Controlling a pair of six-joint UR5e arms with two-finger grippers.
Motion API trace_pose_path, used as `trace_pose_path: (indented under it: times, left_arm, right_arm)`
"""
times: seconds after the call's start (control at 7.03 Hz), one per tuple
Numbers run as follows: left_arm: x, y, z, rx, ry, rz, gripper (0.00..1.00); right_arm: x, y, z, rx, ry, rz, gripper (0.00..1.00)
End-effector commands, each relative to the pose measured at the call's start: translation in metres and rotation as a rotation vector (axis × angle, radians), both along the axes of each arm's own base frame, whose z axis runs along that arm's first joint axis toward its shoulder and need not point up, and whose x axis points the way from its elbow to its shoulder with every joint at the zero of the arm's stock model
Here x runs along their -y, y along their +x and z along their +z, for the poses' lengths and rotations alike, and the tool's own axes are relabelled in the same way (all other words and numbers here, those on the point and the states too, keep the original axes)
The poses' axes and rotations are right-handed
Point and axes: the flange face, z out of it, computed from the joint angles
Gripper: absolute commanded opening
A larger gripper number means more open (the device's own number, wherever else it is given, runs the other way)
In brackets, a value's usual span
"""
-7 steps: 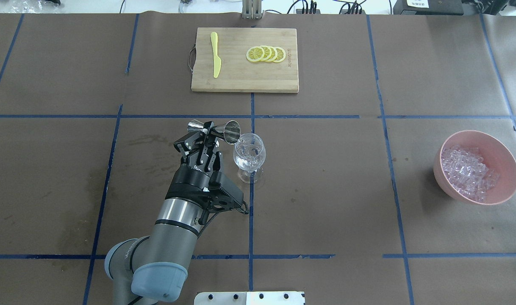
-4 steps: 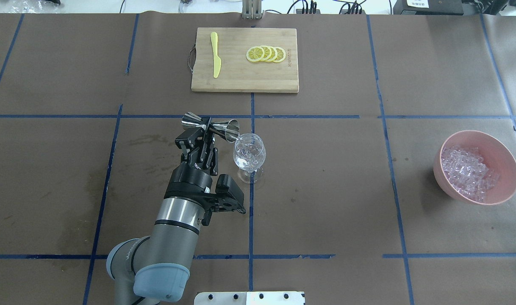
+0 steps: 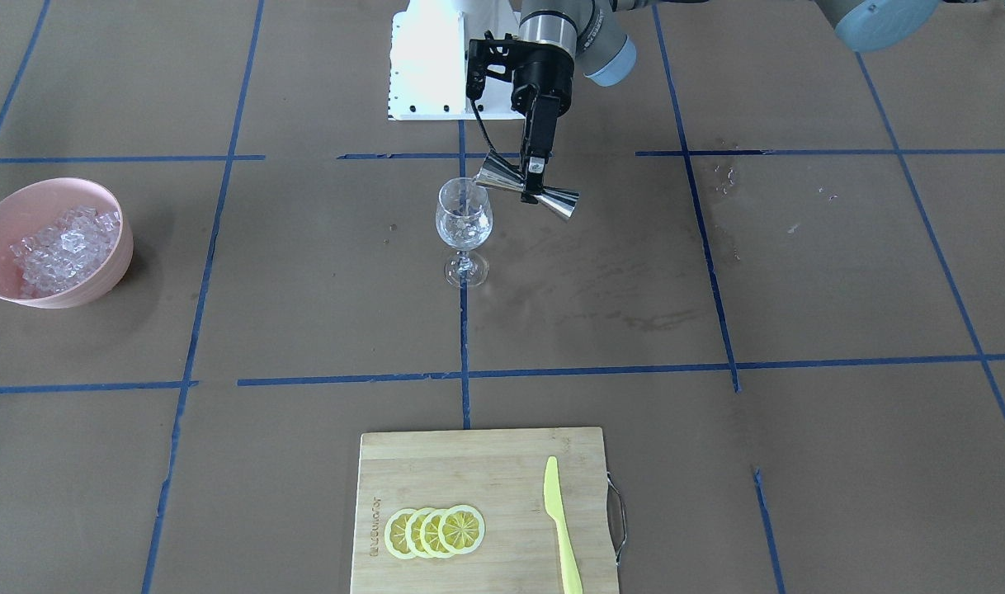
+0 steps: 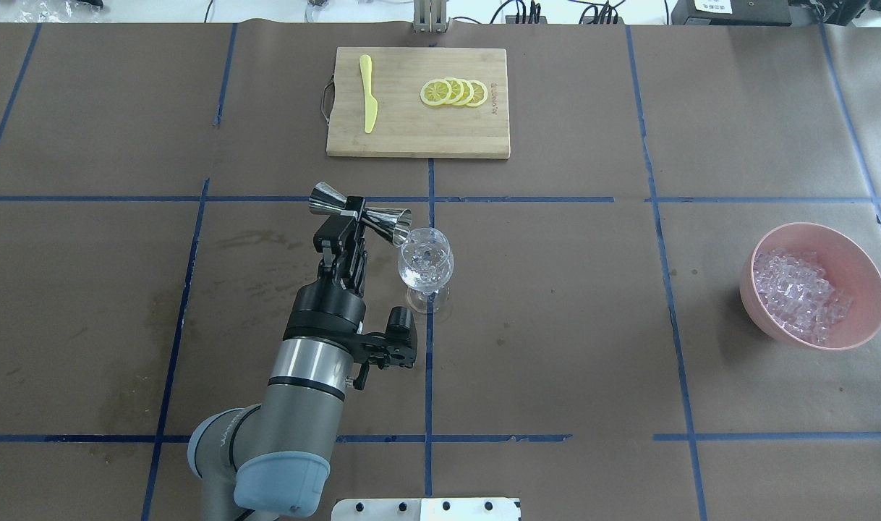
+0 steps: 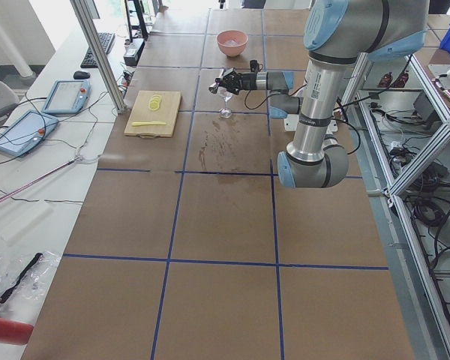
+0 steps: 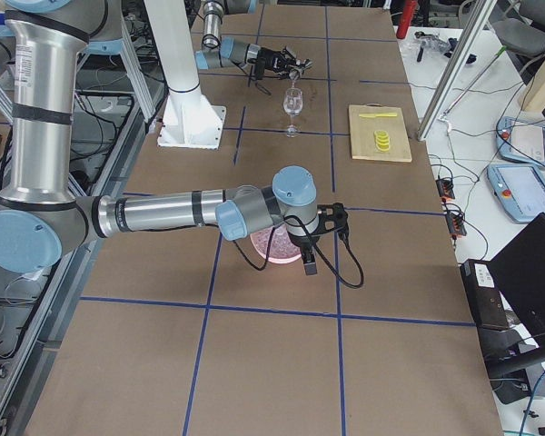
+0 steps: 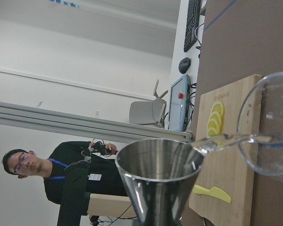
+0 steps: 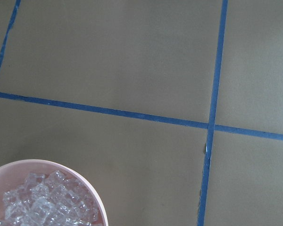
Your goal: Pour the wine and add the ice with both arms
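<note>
My left gripper is shut on the waist of a steel jigger and holds it tipped on its side. The jigger's lip sits at the rim of the clear wine glass, which stands upright. In the left wrist view a thin clear stream runs from the jigger into the glass. The front view shows the same hold. The ice fills a pink bowl at the right. My right gripper hangs over that bowl; I cannot tell if it is open.
A bamboo cutting board lies at the far side with lemon slices and a yellow knife on it. The white robot base is at the near edge. An operator stands beyond the table in the left wrist view.
My left wrist has rolled and the jigger has tipped further over toward the glass, its mouth now turned sideways. The glass and the bowl have not moved.
</note>
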Motion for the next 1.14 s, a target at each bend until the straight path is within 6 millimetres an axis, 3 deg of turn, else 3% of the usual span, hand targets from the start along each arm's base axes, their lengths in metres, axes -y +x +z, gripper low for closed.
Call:
trace_pose_path:
  times: [0.0, 0.43, 0.57, 1.0]
  left_arm:
    - [0.000, 0.003, -0.005, 0.089, 0.020, 0.000, 0.00]
    - [-0.001, 0.004, -0.009, 0.173, 0.040, -0.004, 0.00]
    - [-0.002, 0.000, -0.019, 0.131, 0.043, -0.003, 0.00]
    - [-0.002, -0.020, -0.022, -0.059, 0.065, -0.007, 0.00]
  right_arm:
    - [-0.003, 0.000, 0.002, 0.000, -0.004, -0.001, 1.00]
    - [-0.006, 0.001, 0.006, -0.001, -0.013, 0.000, 1.00]
    - [-0.008, 0.001, 0.008, -0.001, -0.018, 0.000, 1.00]
    - [-0.010, 0.002, 0.010, -0.002, -0.021, 0.001, 1.00]
